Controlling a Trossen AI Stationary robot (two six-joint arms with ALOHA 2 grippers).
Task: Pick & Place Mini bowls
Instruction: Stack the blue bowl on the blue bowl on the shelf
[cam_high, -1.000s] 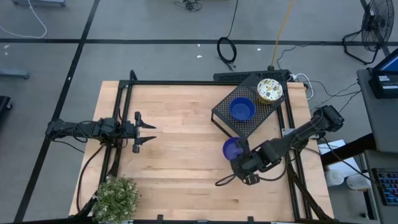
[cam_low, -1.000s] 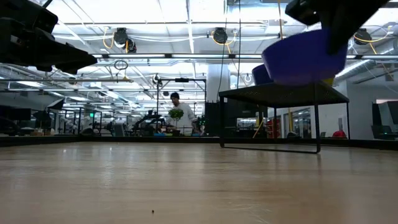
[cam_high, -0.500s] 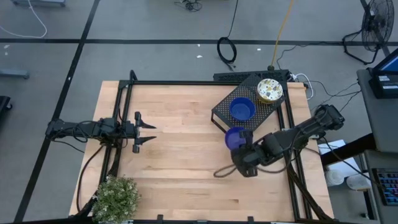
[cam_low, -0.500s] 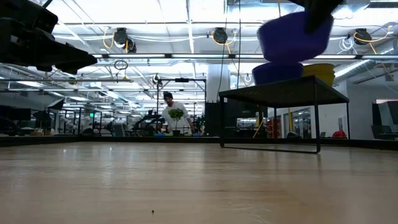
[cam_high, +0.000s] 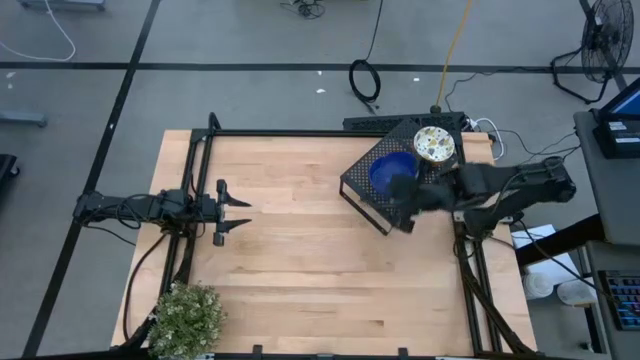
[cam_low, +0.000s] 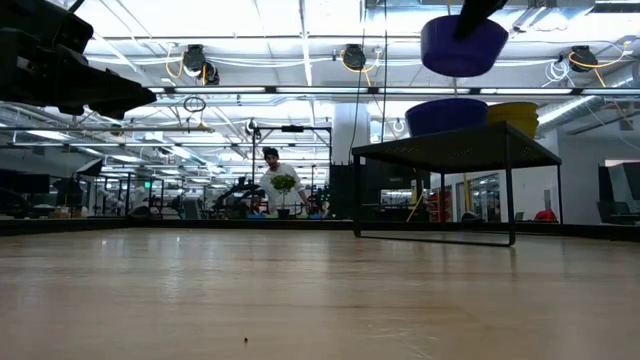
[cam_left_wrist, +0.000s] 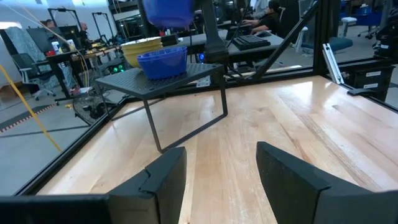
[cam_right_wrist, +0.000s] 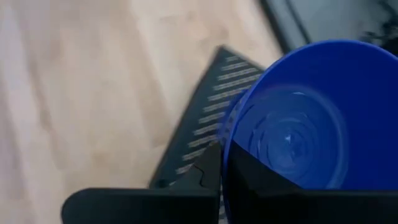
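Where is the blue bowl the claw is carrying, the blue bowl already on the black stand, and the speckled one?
Carried blue bowl (cam_low: 463, 46): low view, outer wall.
Blue bowl on stand (cam_low: 446, 116): low view, side wall.
Speckled bowl (cam_high: 434, 144): high view, inside bottom.

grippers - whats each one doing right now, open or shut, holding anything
Left gripper: open, empty, at the table's left edge.
Right gripper: shut on a blue bowl, carried above the black stand.

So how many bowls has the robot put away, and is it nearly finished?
Two look done: a blue bowl and a speckled cream bowl sit on the black perforated stand. In hand: the right end effector holds another blue bowl in the air over the stand. Left: setting it down. No other bowls show. The left end effector waits, open.
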